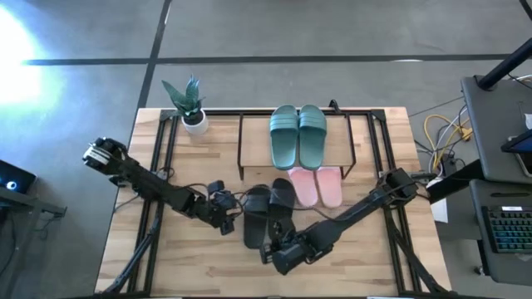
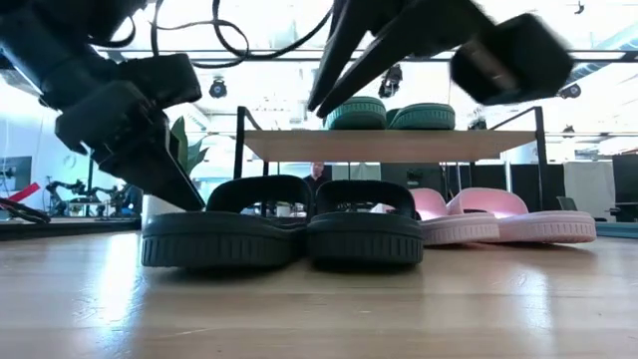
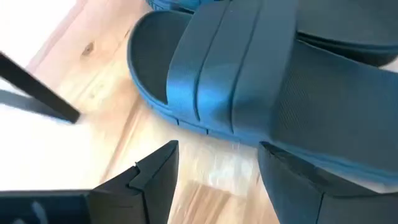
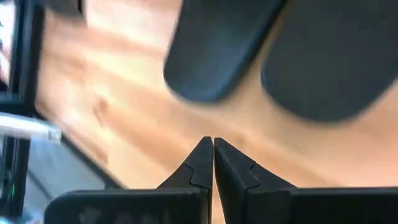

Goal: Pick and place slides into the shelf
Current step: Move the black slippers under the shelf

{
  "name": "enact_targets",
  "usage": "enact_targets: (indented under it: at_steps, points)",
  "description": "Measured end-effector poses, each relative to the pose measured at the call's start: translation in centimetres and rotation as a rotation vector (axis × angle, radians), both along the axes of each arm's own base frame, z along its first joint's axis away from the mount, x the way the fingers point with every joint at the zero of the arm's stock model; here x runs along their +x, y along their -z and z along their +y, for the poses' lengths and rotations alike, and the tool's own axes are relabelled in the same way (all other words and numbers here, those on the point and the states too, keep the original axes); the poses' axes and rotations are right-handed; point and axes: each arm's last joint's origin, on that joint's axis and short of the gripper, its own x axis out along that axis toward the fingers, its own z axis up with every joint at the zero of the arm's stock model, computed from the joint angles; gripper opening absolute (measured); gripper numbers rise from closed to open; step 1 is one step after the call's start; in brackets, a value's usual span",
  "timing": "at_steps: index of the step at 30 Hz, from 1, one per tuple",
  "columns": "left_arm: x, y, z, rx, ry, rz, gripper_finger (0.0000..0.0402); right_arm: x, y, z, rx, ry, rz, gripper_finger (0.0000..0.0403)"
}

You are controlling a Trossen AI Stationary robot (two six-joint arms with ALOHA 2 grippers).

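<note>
The left gripper (image 1: 226,226) hangs low over the light wooden tabletop (image 1: 191,266) with its 2 dark fingers (image 3: 146,180) about half open and nothing between them; directly ahead of it, just beyond the fingertips, lies the nearer of the 2 black open-toe rubber slides (image 1: 256,213), its broad ribbed strap (image 3: 230,68) facing the claw, which reads as a line-up for a pinch on that strap or the sole edge beside it. The second black slide (image 1: 283,203) sits touching the first on its far side from the left claw, soles flat on the wood. The right gripper (image 1: 278,257) hovers near the heel ends of this black pair, its fingers (image 4: 202,165) pressed fully together and holding nothing, so it looks parked out of the way rather than at work. Beyond the black pair from both claws stands the small black-metal-framed shelf with a pale wooden top board (image 1: 253,137); the 2 dark green rubber slides (image 1: 298,137) already rest side by side on that board, and the 2 pale pink rubber slides (image 1: 317,186) lie at its lower level, toes tucked under the board. So 4 of 6 appear stowed, and the black pair is what remains. A small potted green plant in a white pot (image 1: 191,106) stands well off to the far side of the left claw, clear of the likely path.
</note>
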Motion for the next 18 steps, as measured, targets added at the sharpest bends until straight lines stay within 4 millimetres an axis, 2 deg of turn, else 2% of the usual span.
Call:
enact_targets:
  at_steps: [4,6,11,18]
  points:
    - [-1.2,-1.0,-0.3,-0.121,0.028,0.035,0.0205,-0.9,0.1,1.5,0.075,-0.036,0.033,0.0009]
    - [-1.8,-1.3,-0.8,-0.198,0.05,0.044,0.0205,-1.5,0.2,2.1,0.102,0.01,0.058,0.0009]
    - [-1.9,-1.6,-2.5,-0.25,0.123,-0.028,0.0205,-3.5,1.4,2.0,0.087,0.191,0.186,0.0009]
    - [-0.8,-0.6,-4.8,-0.316,0.216,-0.064,0.0205,-3.0,1.4,1.8,0.098,0.171,0.162,0.0009]
